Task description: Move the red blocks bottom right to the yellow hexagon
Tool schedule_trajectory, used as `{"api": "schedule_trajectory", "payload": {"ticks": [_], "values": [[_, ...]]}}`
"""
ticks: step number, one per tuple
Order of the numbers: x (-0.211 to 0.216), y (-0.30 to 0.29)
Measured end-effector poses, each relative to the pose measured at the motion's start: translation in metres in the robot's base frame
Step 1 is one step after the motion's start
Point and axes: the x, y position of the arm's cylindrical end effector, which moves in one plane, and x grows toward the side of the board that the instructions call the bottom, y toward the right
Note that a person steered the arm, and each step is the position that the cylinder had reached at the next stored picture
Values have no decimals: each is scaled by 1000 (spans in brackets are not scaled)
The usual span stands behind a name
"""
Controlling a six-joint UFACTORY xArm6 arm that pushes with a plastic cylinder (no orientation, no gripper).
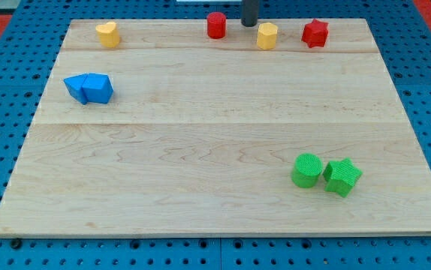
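Camera view: the dark rod comes down at the view's top edge of the pale wooden board [215, 150], its tip [249, 25] bare, touching no block. Red plastic cylinder [215, 25] sits just to the tip's left, apart from it. Yellow plastic hexagon [267, 35] lies just right of the tip and slightly below. Red plastic star-shaped block [315, 33] stands farther right, beyond the hexagon. Yellow heart-shaped block [108, 34] far left of the tip. Two blue blocks [88, 88], touching, lower left. Green cylinder [306, 170] and green star-shaped block [342, 177], side by side, well below to the right.
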Motion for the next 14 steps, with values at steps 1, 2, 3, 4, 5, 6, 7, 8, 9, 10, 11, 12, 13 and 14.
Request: {"api": "schedule_trajectory", "payload": {"ticks": [1, 2, 3, 4, 5, 6, 7, 8, 9, 10, 11, 12, 13, 14], "values": [[-11, -27], [-10, -71], [8, -135], [6, -124], [6, -186], [18, -264], [37, -329], [42, -333], [39, -342], [39, -356], [29, -247], [27, -145], [34, -97], [54, -130]]}}
